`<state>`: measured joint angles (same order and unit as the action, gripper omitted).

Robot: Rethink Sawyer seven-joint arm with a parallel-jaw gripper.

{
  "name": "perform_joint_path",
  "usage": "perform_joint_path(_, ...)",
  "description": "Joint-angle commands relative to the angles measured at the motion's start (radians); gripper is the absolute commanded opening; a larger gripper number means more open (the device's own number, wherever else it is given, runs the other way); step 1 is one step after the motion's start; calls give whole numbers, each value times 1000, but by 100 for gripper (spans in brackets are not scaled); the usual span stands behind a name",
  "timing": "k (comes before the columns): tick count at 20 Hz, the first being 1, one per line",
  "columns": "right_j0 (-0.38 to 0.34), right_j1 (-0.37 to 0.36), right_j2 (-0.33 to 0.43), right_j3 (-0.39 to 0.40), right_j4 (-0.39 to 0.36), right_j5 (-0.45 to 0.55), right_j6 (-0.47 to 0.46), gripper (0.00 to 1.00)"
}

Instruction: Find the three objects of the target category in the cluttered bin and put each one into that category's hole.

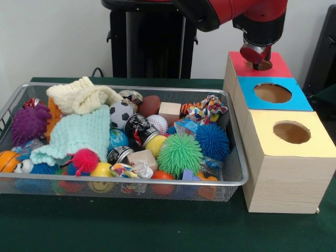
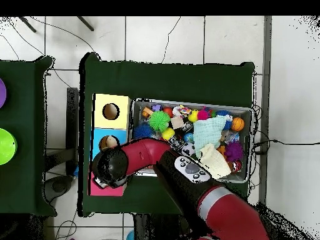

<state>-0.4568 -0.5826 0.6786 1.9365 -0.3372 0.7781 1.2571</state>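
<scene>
Green table (image 1: 157, 231) fills the lower frame in the front view. On it, at left and centre, a wire mesh bin (image 1: 231, 178) packed with toys and cloths: a pale aqua knitted cloth (image 1: 79, 134), a cream knitted cloth (image 1: 79, 97), a green spiky ball (image 1: 179, 153), a blue spiky ball (image 1: 212, 140), a purple spiky ball (image 1: 30, 123), a small soccer ball (image 1: 121, 114), a baseball (image 1: 157, 124) and a wooden block (image 1: 169, 108). At right, just beside the bin, a wooden box (image 1: 286, 178) carries three holes in a row: yellow panel (image 1: 315, 147) nearest the lower edge, blue panel (image 1: 247, 86) in the middle, red panel (image 1: 239, 65) at the top. The red and black arm (image 1: 231, 10) enters from the upper edge; its gripper (image 1: 255, 54) hangs directly over the red panel's hole. Whether its pincer is apart, together or clamped on an object cannot be told. The overhead view likewise places the gripper (image 2: 111, 169) above the red panel (image 2: 100, 187), at lower left.
</scene>
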Motion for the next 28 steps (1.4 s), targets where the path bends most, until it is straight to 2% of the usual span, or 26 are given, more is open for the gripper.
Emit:
perform_joint_path(1,-11,23,-29,-74,-67,90,-49,100)
perform_joint_path(5,-10,19,-34,-75,-67,95,-45,100)
perform_joint_path(11,-21,-12,-25,-72,-53,44,-14,100)
perform_joint_path(15,-13,-22,-27,-93,-46,84,-20,100)
perform_joint_path(28,2,-24,-35,-115,-54,116,-26,100)
